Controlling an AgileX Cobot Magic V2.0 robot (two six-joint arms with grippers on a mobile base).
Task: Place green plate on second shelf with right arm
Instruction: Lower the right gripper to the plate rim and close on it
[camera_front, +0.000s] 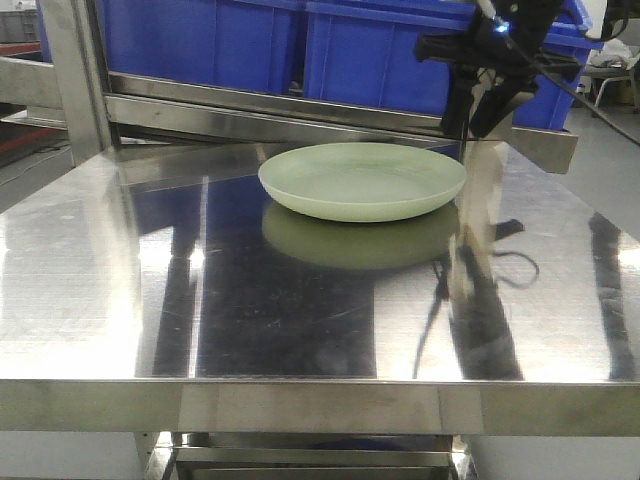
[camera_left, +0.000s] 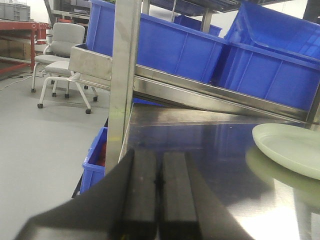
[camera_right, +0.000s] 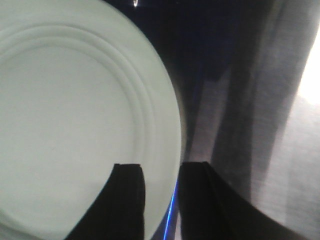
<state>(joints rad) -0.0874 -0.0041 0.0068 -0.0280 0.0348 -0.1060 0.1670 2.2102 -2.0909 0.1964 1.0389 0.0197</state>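
green plate (camera_front: 362, 180): lies on steel shelf (camera_front: 100, 280), cropped in wrist views | right gripper (camera_right: 160, 180): parted above rim, no contact yet | left gripper (camera_left: 160, 170): closed, empty

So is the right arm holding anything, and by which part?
Nothing is gripped: the right gripper is open, its fingers above the rim of the green plate, which rests on the shelf. The left gripper is shut and empty.
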